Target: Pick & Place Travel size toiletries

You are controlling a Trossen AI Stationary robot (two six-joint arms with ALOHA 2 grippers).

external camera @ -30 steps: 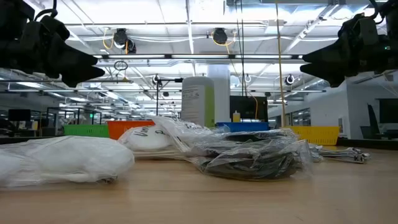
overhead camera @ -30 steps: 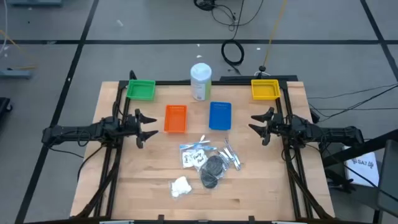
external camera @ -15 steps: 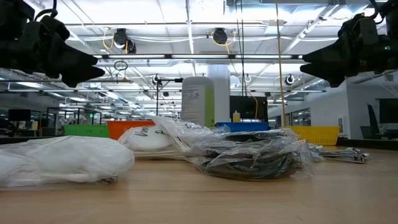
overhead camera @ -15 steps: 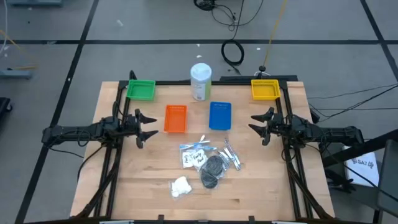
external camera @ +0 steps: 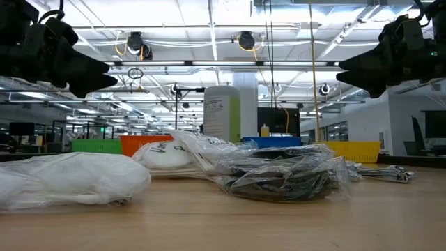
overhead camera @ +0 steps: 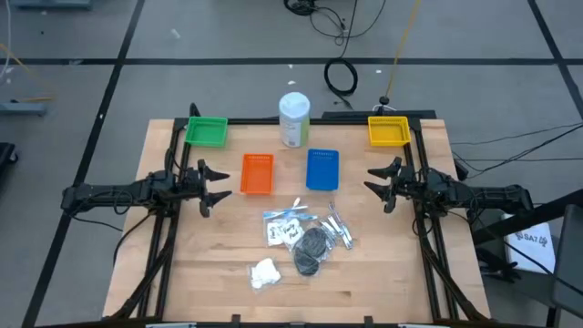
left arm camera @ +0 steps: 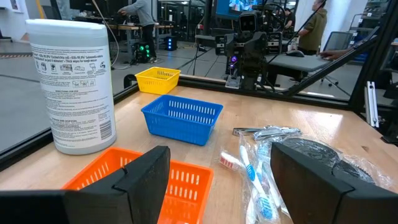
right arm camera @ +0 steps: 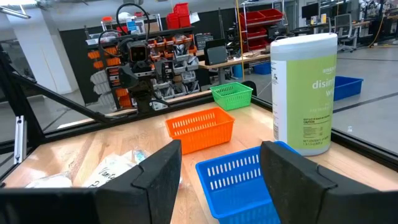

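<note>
From above, at mid-table: clear sachets [overhead camera: 284, 228], dark puffs [overhead camera: 311, 246], silvery sticks [overhead camera: 339, 228] heaped together, white wad [overhead camera: 265, 272] just apart toward the front edge; left gripper [overhead camera: 211, 185] and right gripper [overhead camera: 380, 186] at opposite table sides, fingers spread wide, holding nothing. At table height: wad [external camera: 70, 178] beside bagged puffs [external camera: 286, 178]. Past the left wrist's parted fingers [left arm camera: 143, 177]: orange tray [left arm camera: 155, 180], blue tray [left arm camera: 181, 118].

bright, even overhead light from ceiling strip lamps [external camera: 230, 24], with glare there. shadows on the worktop [overhead camera: 219, 264] soft and faint. nearest white wad [external camera: 70, 180] and both wrist views' near fingers slightly out of focus.
</note>
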